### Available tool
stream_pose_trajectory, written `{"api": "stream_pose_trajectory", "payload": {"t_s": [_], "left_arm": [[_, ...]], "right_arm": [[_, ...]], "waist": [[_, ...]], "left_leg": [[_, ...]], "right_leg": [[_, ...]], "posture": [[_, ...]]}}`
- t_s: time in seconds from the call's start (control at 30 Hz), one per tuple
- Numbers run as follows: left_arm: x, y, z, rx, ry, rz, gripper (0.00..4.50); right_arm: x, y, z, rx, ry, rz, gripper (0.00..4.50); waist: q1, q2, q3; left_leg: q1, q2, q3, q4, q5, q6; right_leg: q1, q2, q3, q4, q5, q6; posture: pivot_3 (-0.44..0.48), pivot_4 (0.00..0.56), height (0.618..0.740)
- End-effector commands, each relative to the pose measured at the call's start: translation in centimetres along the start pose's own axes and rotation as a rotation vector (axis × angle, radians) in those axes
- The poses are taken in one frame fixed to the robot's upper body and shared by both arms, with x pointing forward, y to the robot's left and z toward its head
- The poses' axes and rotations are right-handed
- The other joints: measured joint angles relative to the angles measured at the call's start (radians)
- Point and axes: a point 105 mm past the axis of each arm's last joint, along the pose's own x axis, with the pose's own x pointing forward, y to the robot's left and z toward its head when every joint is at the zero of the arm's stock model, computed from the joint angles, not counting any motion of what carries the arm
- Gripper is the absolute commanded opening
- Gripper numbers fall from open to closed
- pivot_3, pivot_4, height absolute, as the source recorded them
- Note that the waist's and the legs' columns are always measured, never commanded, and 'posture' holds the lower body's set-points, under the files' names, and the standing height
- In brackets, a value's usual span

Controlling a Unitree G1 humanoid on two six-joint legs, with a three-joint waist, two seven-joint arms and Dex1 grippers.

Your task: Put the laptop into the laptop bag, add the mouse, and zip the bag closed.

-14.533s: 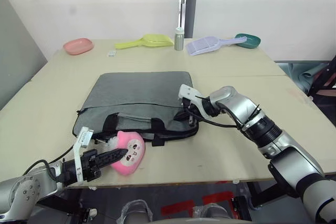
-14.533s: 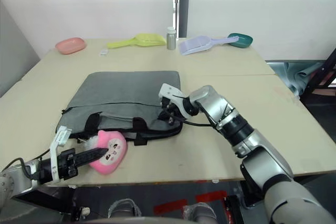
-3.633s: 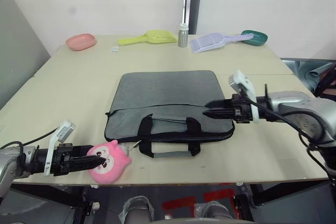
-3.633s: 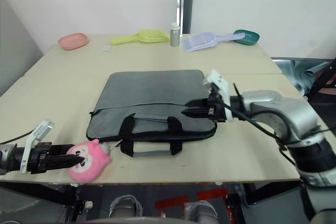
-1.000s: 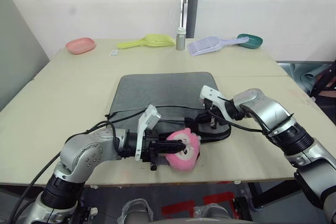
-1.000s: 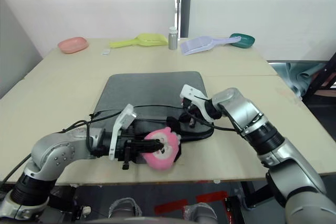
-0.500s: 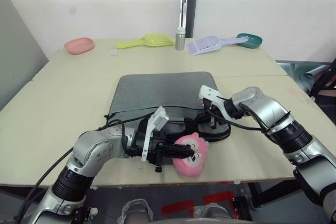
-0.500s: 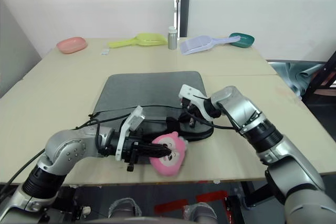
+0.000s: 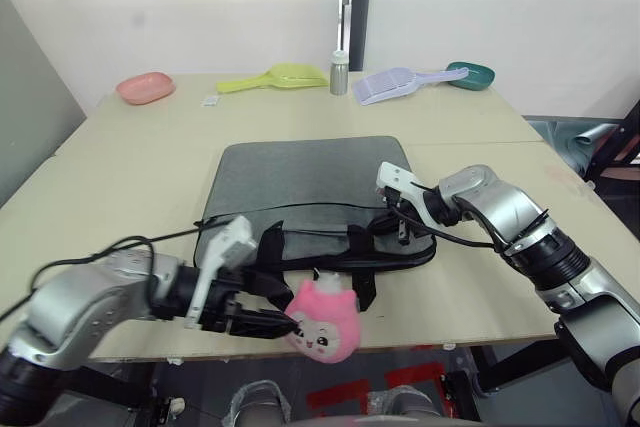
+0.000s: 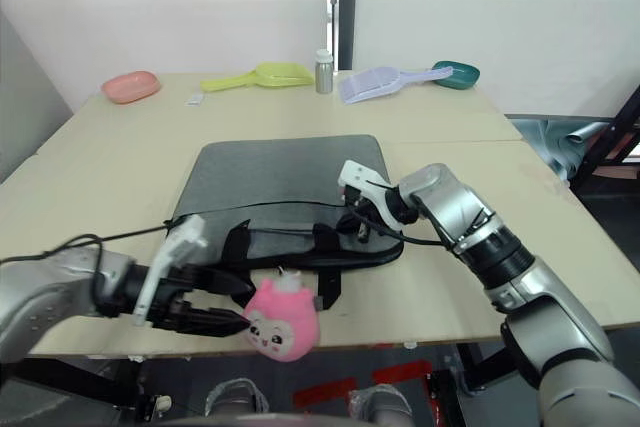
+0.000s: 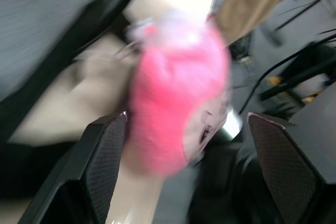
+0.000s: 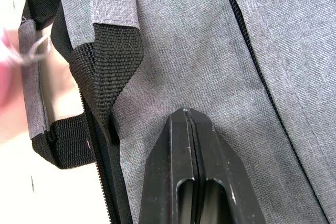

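Left eye view: the flat grey fabric laptop bag [image 9: 310, 187] with black handles is seen lying mid-table, bare tabletop [image 9: 120, 167] left open on every side. Its contents are hidden. The right gripper [image 12: 189, 124], fingers pressed together, is rested on the bag's right front corner. The left gripper [image 9: 270, 325] is spread wide behind a blurred pink plush toy [image 9: 325, 319] overhanging the table's front edge.

Motion-blurred pink plush toy [image 11: 176, 90] between the left hand's [image 11: 184, 171] fingers (bag's [image 9: 300, 182] contents hidden).
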Motion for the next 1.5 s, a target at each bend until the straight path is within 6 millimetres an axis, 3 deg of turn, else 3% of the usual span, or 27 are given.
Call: {"api": "stream_pose_trajectory", "payload": {"t_s": [0.03, 0.17, 0.27, 0.37, 0.57, 0.73, 0.93, 1.03, 1.17, 1.33, 1.5], "left_arm": [[-3.9, -0.9, 1.9, 0.093, -0.045, 0.020, 3.98], [-8.3, -0.9, 4.6, 0.173, -0.157, 0.098, 3.98], [-9.9, -0.1, 5.3, 0.210, -0.196, 0.157, 3.98], [-10.5, 1.0, 5.8, 0.254, -0.241, 0.184, 3.98], [-8.7, 4.3, 5.1, 0.263, -0.246, 0.182, 3.98], [-6.3, 7.3, 3.7, 0.313, -0.195, 0.153, 2.45], [-3.1, 10.9, 4.1, 0.338, -0.199, 0.116, 0.24], [-1.8, 12.0, 4.2, 0.350, -0.181, 0.085, 0.05], [0.3, 12.7, 2.7, 0.414, -0.081, 0.032, 0.00], [1.4, 13.3, 2.3, 0.437, -0.065, 0.032, 0.00], [2.1, 13.2, 1.3, 0.456, -0.026, 0.002, 0.00]], "right_arm": [[0.2, 0.1, -0.7, 0.024, 0.015, 0.011, 0.00], [-1.2, 0.9, 1.4, 0.034, -0.112, 0.057, 0.00], [-3.3, 2.1, 3.8, 0.042, -0.258, 0.111, 0.00], [-6.7, 3.0, 5.6, 0.035, -0.410, 0.119, 0.00], [-12.7, 5.4, 6.0, 0.028, -0.566, 0.072, 0.00], [-15.1, 8.3, 5.5, 0.022, -0.574, 0.018, 0.00], [-14.6, 10.9, 5.1, 0.048, -0.563, -0.005, 0.00], [-13.5, 11.8, 4.5, 0.121, -0.545, 0.001, 0.00], [-11.3, 11.5, 2.3, 0.295, -0.431, -0.039, 1.17], [-7.3, 12.4, -0.3, 0.409, -0.258, 0.008, 2.95], [-4.1, 10.9, -2.5, 0.564, -0.180, -0.001, 4.48]], "waist": [[-0.005, -0.001, 0.001], [-0.009, 0.000, 0.003], [0.001, 0.004, 0.006], [0.008, 0.004, 0.009], [0.039, 0.004, 0.009], [0.044, 0.004, 0.010], [0.049, 0.004, 0.009], [0.053, 0.004, 0.009], [0.057, 0.004, 0.009], [0.062, 0.005, 0.009], [0.063, 0.006, 0.007]], "left_leg": [[0.000, 0.000, 0.000, 0.000, 0.000, 0.000], [-0.001, 0.002, 0.000, -0.003, 0.000, -0.002], [-0.002, 0.001, 0.001, -0.003, 0.000, -0.002], [-0.003, 0.001, 0.002, -0.005, 0.000, -0.001], [-0.003, 0.001, 0.002, -0.006, 0.000, -0.001], [-0.001, 0.001, 0.002, -0.005, 0.001, -0.001], [0.000, 0.001, 0.002, -0.003, 0.001, -0.001], [0.000, 0.000, 0.002, -0.002, 0.001, -0.001], [-0.001, 0.000, 0.002, -0.003, 0.001, -0.001], [-0.001, 0.000, 0.001, -0.003, 0.002, -0.003], [0.000, -0.002, 0.001, -0.002, 0.001, -0.003]], "right_leg": [[0.000, 0.000, 0.000, 0.000, 0.000, 0.000], [-0.003, 0.003, 0.000, 0.000, 0.000, 0.000], [-0.003, 0.001, 0.001, -0.003, 0.000, 0.000], [-0.005, 0.002, 0.000, -0.004, 0.000, 0.000], [-0.004, 0.002, 0.000, -0.005, 0.000, 0.000], [-0.003, 0.002, 0.001, -0.003, 0.000, 0.000], [-0.002, 0.001, 0.002, 0.000, 0.000, 0.000], [-0.002, 0.001, 0.003, 0.000, 0.001, 0.001], [-0.002, 0.001, 0.002, -0.003, 0.001, 0.001], [0.000, 0.000, 0.002, -0.005, 0.001, 0.003], [0.003, -0.003, 0.001, -0.005, 0.002, 0.005]], "posture": [[0.000, 0.150, 0.740], [0.000, 0.150, 0.740], [0.000, 0.150, 0.740], [0.000, 0.150, 0.740], [0.000, 0.150, 0.740], [0.000, 0.150, 0.740], [0.000, 0.150, 0.740], [0.000, 0.150, 0.740], [0.000, 0.150, 0.740], [0.000, 0.150, 0.740], [0.000, 0.150, 0.740]]}}
